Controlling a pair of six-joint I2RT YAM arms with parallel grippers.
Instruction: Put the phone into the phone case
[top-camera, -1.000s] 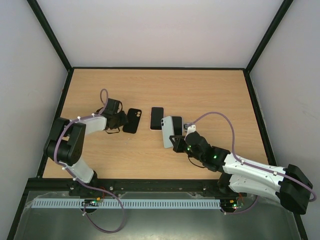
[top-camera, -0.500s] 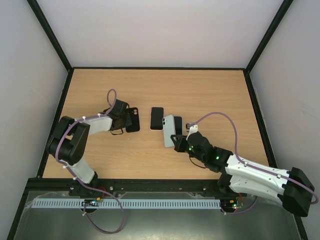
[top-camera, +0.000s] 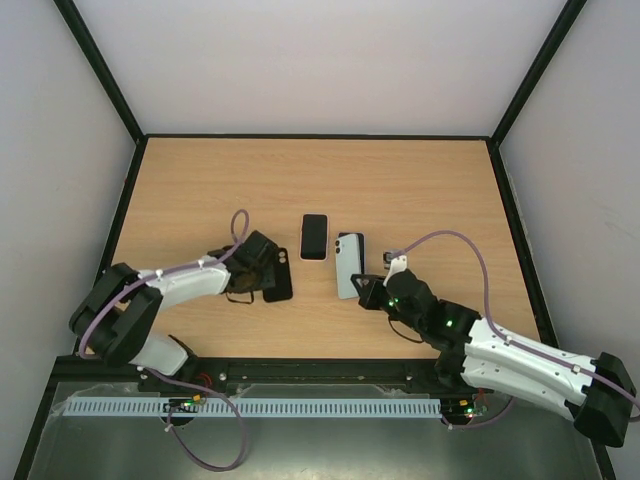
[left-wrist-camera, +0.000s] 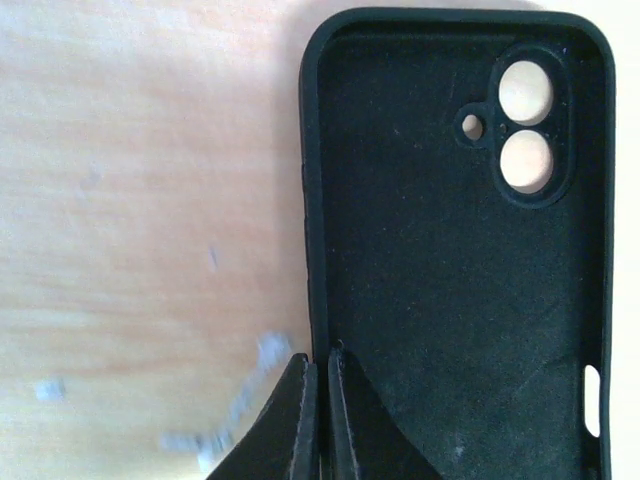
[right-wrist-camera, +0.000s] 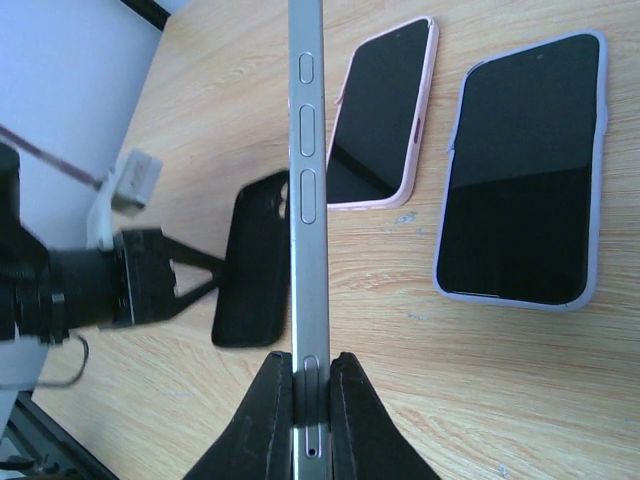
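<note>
The left claw (left-wrist-camera: 322, 358) is pinched tight on the left wall of the black phone case (left-wrist-camera: 450, 280). The case lies open side up on the near-left part of the wooden surface (top-camera: 420, 190), its camera holes at the end away from the claw. The right claw (right-wrist-camera: 307, 365) is clamped on a silver phone (right-wrist-camera: 305, 200), gripping it edge-on to the right of the case. A pink-cased phone (right-wrist-camera: 380, 115) and a lavender-cased phone (right-wrist-camera: 520, 170) lie screen up beyond it.
</note>
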